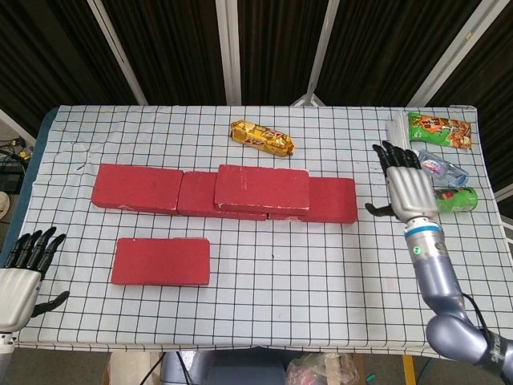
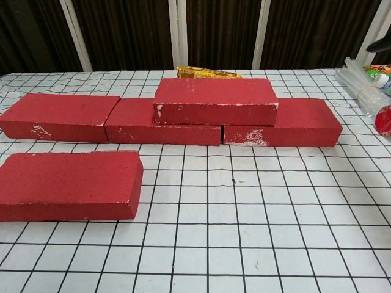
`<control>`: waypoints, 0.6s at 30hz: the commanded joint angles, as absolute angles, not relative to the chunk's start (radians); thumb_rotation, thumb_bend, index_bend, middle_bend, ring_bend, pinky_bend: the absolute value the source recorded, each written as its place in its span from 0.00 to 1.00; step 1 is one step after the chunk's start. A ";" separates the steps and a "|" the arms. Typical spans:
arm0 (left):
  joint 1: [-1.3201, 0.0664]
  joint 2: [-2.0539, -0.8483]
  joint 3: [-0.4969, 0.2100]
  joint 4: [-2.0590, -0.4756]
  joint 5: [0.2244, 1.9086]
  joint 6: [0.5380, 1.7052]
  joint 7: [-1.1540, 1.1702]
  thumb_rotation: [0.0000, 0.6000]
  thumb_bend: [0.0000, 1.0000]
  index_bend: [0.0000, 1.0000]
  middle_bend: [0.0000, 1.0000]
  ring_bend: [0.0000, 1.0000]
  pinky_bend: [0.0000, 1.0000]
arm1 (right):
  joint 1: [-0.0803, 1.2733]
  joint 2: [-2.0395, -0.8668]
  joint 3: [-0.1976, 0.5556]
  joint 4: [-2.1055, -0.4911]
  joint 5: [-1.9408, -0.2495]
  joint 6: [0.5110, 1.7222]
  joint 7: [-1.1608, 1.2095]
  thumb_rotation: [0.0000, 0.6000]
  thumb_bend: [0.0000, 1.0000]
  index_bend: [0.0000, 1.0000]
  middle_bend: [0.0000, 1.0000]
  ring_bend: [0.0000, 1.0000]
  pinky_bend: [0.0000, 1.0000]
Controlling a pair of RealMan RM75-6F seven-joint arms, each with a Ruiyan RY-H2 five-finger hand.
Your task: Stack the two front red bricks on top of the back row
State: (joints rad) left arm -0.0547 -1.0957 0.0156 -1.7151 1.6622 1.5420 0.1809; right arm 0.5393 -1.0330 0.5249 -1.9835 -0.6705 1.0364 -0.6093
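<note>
Three red bricks form the back row [image 1: 136, 188] [image 2: 58, 116]. A fourth red brick [image 1: 262, 188] [image 2: 215, 101] lies on top of that row, across its middle and right bricks. One red brick [image 1: 161, 261] [image 2: 67, 185] lies alone in front at the left. My right hand [image 1: 405, 189] hovers open at the right side of the table, fingers spread, holding nothing. My left hand [image 1: 22, 276] is open at the table's front left edge, well clear of the front brick.
A gold snack packet [image 1: 261, 137] [image 2: 208, 73] lies behind the stacked brick. At the far right are a green snack bag [image 1: 438, 130], a water bottle [image 1: 437, 168], a green can [image 1: 457, 198] and a clear plastic bundle [image 2: 360, 85].
</note>
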 commanded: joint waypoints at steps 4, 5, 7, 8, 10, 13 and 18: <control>-0.095 -1.043 0.030 -1.811 1.677 1.461 0.258 1.00 0.00 0.00 0.00 0.00 0.00 | 0.229 -0.952 0.342 -1.963 -1.132 1.120 -0.160 1.00 0.22 0.00 0.00 0.00 0.00; -0.104 -1.031 0.030 -1.836 1.670 1.441 0.274 1.00 0.00 0.00 0.00 0.00 0.00 | 0.197 -0.957 0.313 -1.945 -1.190 1.152 -0.114 1.00 0.22 0.00 0.00 0.00 0.00; -0.117 -1.017 0.028 -1.868 1.653 1.409 0.306 1.00 0.00 0.00 0.00 0.00 0.00 | 0.153 -0.973 0.266 -1.916 -1.262 1.196 -0.048 1.00 0.22 0.00 0.00 0.00 0.00; -0.125 -1.009 0.030 -1.886 1.643 1.388 0.317 1.00 0.00 0.00 0.00 0.00 0.00 | 0.134 -0.981 0.246 -1.904 -1.295 1.216 -0.012 1.00 0.22 0.00 0.00 0.00 0.00; -0.142 -0.991 0.034 -1.920 1.625 1.347 0.323 1.00 0.00 0.00 0.00 0.00 0.00 | 0.106 -0.994 0.209 -1.877 -1.354 1.250 0.046 1.00 0.22 0.00 0.00 0.00 0.00; -0.170 -0.972 0.035 -1.953 1.598 1.286 0.310 1.00 0.00 0.00 0.00 0.00 0.00 | 0.072 -1.021 0.165 -1.839 -1.424 1.311 0.074 1.00 0.22 0.00 0.00 0.00 0.00; -0.206 -0.984 0.028 -1.962 1.532 1.212 0.312 1.00 0.00 0.00 0.00 0.00 0.00 | 0.047 -1.082 0.136 -1.792 -1.498 1.409 0.014 1.00 0.22 0.00 0.00 0.00 0.00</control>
